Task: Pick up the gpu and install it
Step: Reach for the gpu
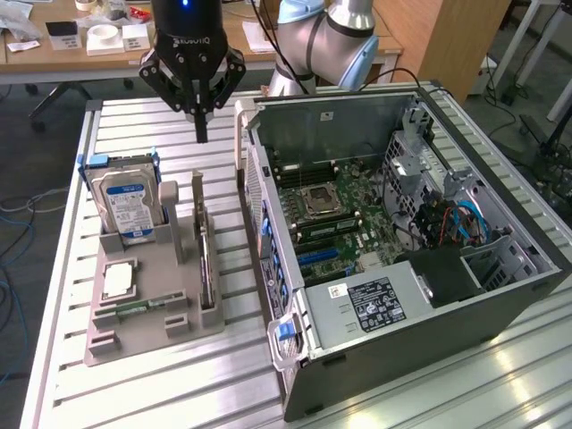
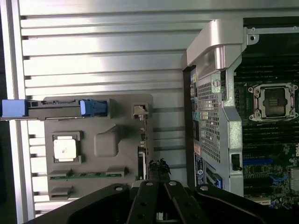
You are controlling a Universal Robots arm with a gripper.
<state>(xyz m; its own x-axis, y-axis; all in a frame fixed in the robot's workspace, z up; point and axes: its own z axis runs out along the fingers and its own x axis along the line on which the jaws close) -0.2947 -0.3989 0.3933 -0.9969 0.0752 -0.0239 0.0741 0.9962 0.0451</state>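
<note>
Desk [image 1: 179, 384]: we see the fixture [image 1: 165, 286] at the exterior view's left, with the computer case [image 1: 402, 349] just beside it at the right.
Fixture: we find the hard drive [image 1: 130, 201] upright at its rear, the gpu [image 1: 206, 264] on edge along the side nearest the case, and the processor [image 1: 118, 280] flat before the drive.
End effector [image 1: 200, 134]: we place it above the gpu's rear end.

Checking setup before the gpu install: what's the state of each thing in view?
hand: shut, empty, in the air over the table.
gpu: standing on edge in a slot of the holder, not picked up.
hard drive: upright in the holder.
processor chip: flat in its recess.
memory stick: standing on edge in its slot.
computer case: on its side, open.
</note>
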